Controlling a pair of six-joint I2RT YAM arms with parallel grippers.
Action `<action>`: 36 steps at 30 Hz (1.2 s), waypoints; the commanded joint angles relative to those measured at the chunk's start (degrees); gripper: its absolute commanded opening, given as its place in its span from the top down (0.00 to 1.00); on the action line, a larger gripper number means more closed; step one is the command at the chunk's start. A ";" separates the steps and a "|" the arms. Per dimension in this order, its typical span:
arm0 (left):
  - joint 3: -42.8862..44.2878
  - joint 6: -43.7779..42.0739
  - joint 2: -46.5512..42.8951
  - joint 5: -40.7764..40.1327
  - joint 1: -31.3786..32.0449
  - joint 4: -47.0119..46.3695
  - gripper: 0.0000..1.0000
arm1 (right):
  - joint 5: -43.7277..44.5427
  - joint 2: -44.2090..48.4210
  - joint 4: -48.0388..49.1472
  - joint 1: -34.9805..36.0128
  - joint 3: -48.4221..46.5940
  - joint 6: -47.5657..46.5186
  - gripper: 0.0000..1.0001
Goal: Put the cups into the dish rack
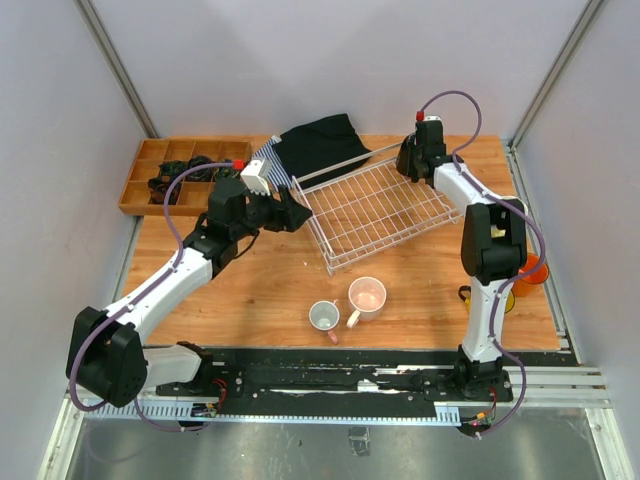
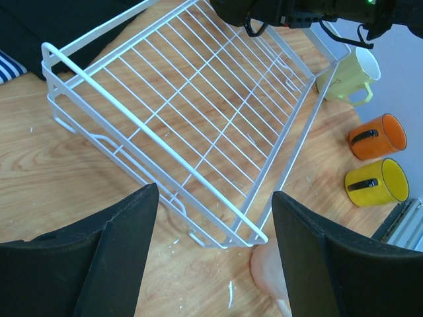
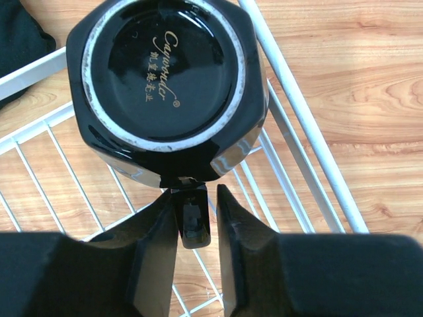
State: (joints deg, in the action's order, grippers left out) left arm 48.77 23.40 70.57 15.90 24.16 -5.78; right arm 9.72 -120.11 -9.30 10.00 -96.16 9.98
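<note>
The white wire dish rack (image 1: pixel 375 210) lies mid-table and also shows in the left wrist view (image 2: pixel 192 112). My right gripper (image 3: pixel 197 198) is at the rack's far right corner, opening around the handle of an upside-down black mug (image 3: pixel 165 72) over the rack's wires. My left gripper (image 2: pixel 215 198) is open and empty, just off the rack's left corner (image 1: pixel 295 213). A pale pink mug (image 1: pixel 367 295) and a small dusty pink mug (image 1: pixel 323 316) stand in front of the rack. The yellow-green mug (image 2: pixel 350 76), orange mug (image 2: pixel 377 135) and yellow mug (image 2: pixel 377 181) stand to its right.
A brown wooden compartment tray (image 1: pixel 150 180) holding dark items sits at the far left. A black cloth (image 1: pixel 320 145) and a striped cloth (image 1: pixel 265 160) lie behind the rack. My right arm hides part of the mugs on the right in the top view.
</note>
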 commanded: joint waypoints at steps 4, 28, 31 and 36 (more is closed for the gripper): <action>-0.06 -0.05 -1.20 -0.86 -0.26 0.51 0.28 | 2.39 3.63 0.89 -0.49 0.27 -1.40 0.58; 10.82 2.93 -1.39 -19.06 26.00 33.64 0.40 | -3.49 38.61 -12.83 -0.50 21.11 4.18 0.43; 12.63 4.08 3.24 -19.80 28.46 33.39 0.41 | -5.47 43.46 -14.47 -0.41 24.51 6.01 0.43; 17.41 1.83 11.98 -19.78 31.82 34.20 0.41 | -7.57 50.27 -17.24 -0.41 28.95 6.91 0.43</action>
State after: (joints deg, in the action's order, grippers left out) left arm 62.28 25.74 77.78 -2.07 53.54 27.29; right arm 4.64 -74.11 -22.26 10.00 -69.80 14.81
